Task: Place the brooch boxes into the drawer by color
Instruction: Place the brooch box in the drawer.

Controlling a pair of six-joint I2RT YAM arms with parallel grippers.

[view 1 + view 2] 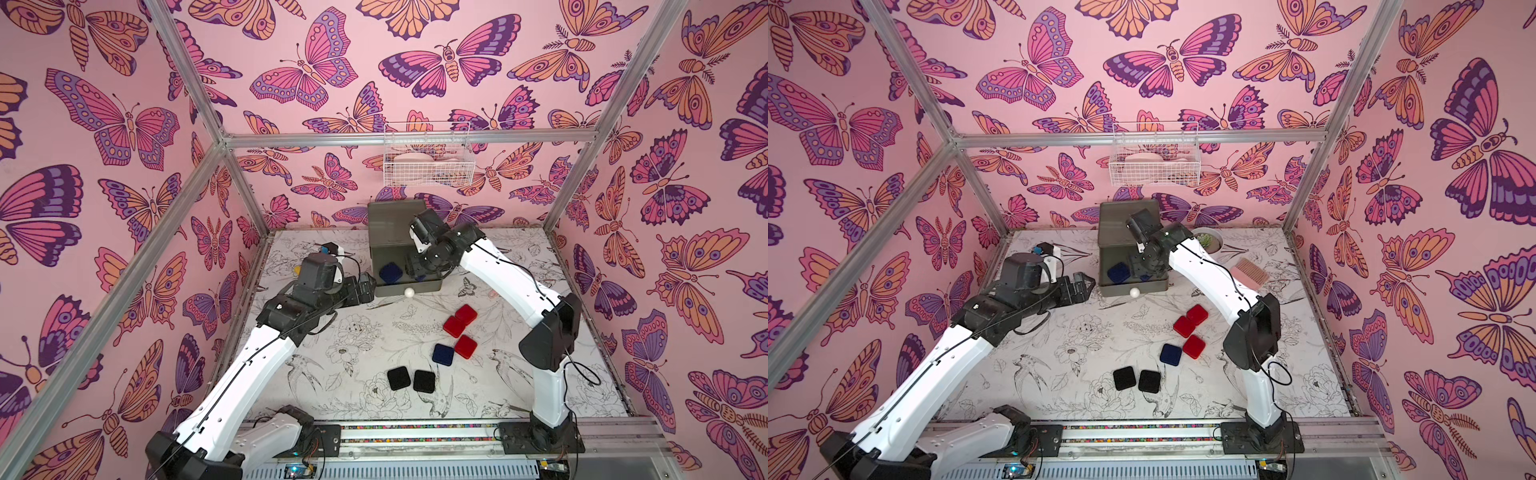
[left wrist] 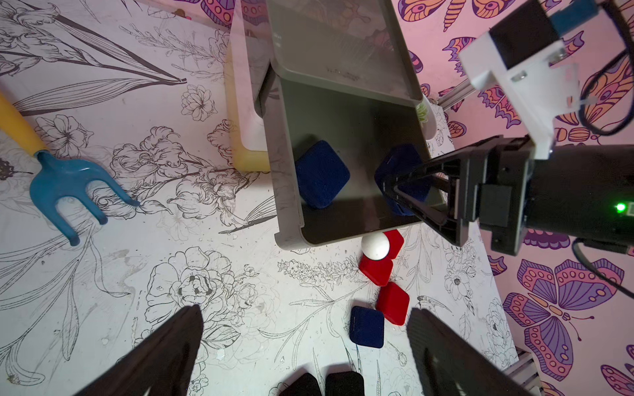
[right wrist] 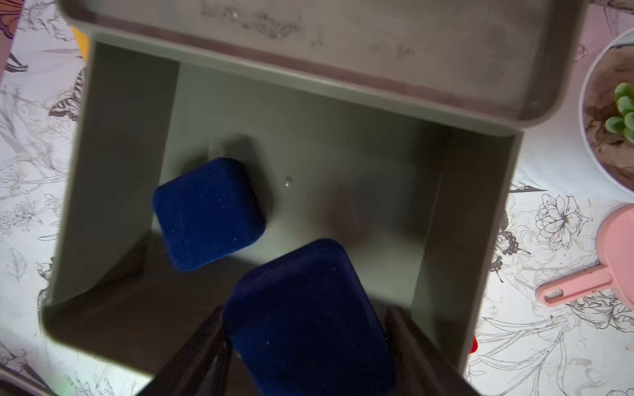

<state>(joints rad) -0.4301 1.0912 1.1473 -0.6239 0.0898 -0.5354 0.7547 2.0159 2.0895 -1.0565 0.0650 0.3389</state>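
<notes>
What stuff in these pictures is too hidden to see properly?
- Navy square velvety box in the right hand: mostly behind the black gripper in both top views.
- White wire basket: contents too small in both top views.
- Two black velvety boxes: cut by the left wrist picture's edge.

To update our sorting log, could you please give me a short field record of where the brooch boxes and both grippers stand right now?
grey top drawer: pulled open
inside it: one navy brooch box
right gripper: fingers shut on second navy brooch box, over the open drawer
left gripper: open, empty, beside the drawer
on the table: three red brooch boxes, third navy brooch box, two black brooch boxes
</notes>
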